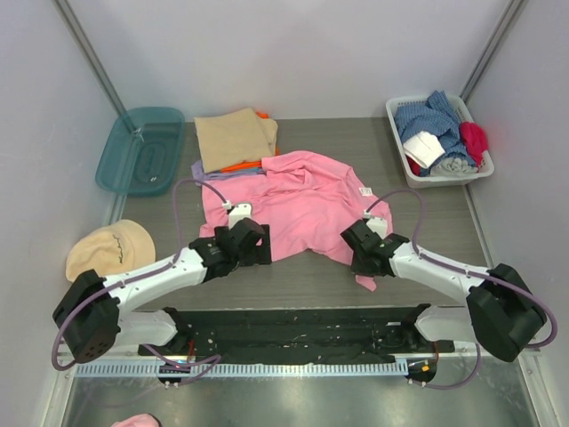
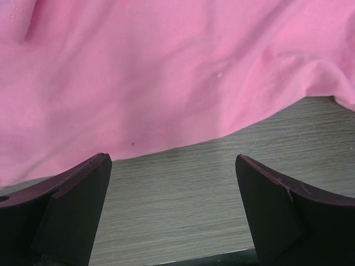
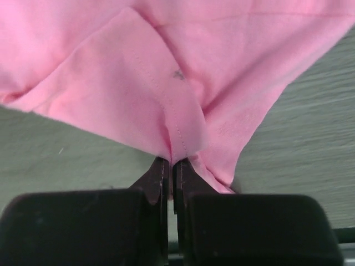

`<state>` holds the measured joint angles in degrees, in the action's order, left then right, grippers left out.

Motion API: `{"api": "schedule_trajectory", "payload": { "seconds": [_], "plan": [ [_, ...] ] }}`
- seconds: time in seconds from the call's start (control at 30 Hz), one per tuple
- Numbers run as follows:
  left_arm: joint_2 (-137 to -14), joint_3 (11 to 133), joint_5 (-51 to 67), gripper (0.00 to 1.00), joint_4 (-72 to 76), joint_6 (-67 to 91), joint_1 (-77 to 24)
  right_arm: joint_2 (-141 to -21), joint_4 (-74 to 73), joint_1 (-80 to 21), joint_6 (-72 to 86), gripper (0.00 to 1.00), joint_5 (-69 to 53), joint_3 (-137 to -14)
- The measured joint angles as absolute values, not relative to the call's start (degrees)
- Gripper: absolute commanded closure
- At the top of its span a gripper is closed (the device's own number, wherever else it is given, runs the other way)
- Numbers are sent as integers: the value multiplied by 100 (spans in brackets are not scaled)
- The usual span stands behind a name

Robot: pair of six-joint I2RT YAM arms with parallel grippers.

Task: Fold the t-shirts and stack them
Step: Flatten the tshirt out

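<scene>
Grey table (image 1: 293,277), pink t-shirt (image 1: 302,200), illegible tag (image 1: 364,191)

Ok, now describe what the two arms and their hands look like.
The two match. The left arm and right arm have white link shells between bulky black joints, and a lilac cable loops along each. The left hand and right hand are black, each with two dark flat fingers that taper to thin edges. No markings are legible.
</scene>
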<state>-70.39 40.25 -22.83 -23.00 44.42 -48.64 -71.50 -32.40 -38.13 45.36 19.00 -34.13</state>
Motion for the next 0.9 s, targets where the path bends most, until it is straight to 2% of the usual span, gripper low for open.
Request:
{"api": "schedule_trajectory", "payload": {
  "seconds": [0.13,0.27,0.4,0.53,0.67,0.73,0.77,0.87,0.9],
  "plan": [
    [-6794,4016,-2342,0,-2488,4440,-4864,-6751,-3854,-4018,4497,99,1201,-3822],
    [-6440,4016,-2462,0,-2714,4436,-4864,-6412,-4407,-4066,4401,99,731,-4960],
    [-6265,4018,-2591,0,-2882,4429,-4862,-6488,-4554,-4071,4182,99,762,-6084],
    [-6278,4029,-2637,0,-3002,4405,-4862,-7148,-4412,-3940,3828,98,902,-6471],
    [-6305,4049,-2644,0,-3037,4348,-4864,-8606,-3885,-3516,3352,93,950,-6685],
    [-6318,4056,-2641,0,-3041,4329,-4862,-9365,-3636,-3232,3114,84,956,-6866],
    [-6329,4060,-2639,0,-3041,4322,-4862,-9686,-3518,-3081,2995,67,965,-6976],
    [-6383,4084,-2637,0,-3044,4309,-4862,-10353,-3214,-2709,2698,51,965,-7413],
    [-6407,4093,-2635,0,-3044,4307,-4862,-10508,-3092,-2609,2567,49,965,-7592]
  ]
}}
